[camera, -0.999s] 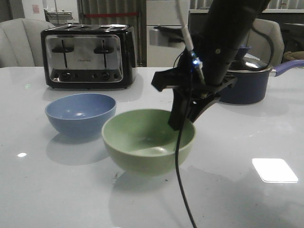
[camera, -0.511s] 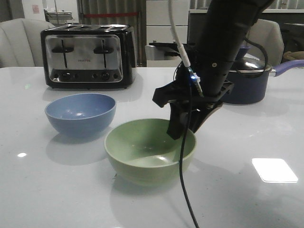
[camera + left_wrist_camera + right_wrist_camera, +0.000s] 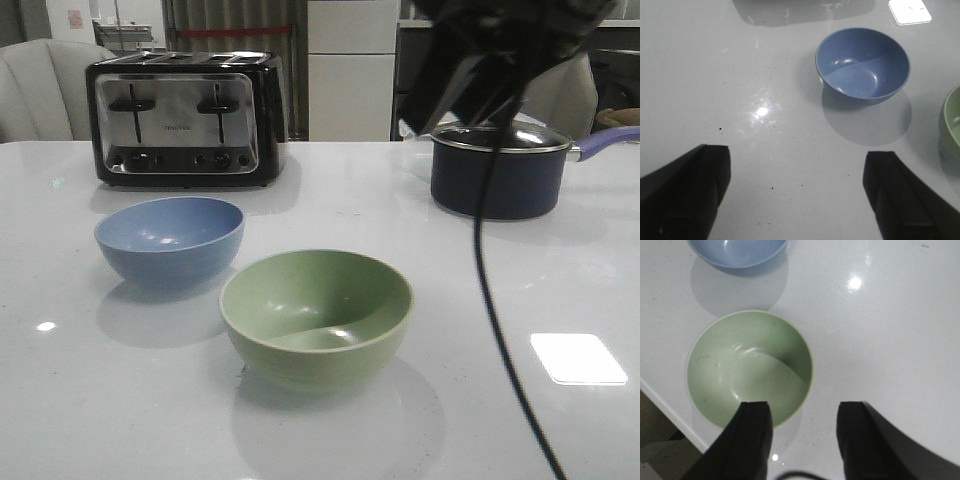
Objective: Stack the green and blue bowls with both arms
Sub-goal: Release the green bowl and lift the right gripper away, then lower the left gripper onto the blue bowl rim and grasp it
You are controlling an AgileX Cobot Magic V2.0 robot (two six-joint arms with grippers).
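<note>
**Green bowl free below the right gripper, blue bowl apart**

Green bowl [image 3: 316, 315] stands upright on the white table [image 3: 560, 280], empty, with no finger touching it. The right gripper [image 3: 802, 427] hangs above it with its jaws part open and nothing between them; in the right wrist view one finger [image 3: 754, 432] is over the near rim of the green bowl [image 3: 749, 367] and the other is over bare table beside it. The blue bowl [image 3: 740, 254] lies beyond the green one, near it but not touching.

The left gripper [image 3: 795, 195] is spread wide and empty, above bare table. The blue bowl [image 3: 862, 64] is ahead of it and to one side, well apart from both fingers. From the front, the blue bowl [image 3: 170, 238] sits upright, with a toaster [image 3: 186, 118] behind it. A dark saucepan [image 3: 498, 166] stands under the raised right arm [image 3: 500, 50].
</note>
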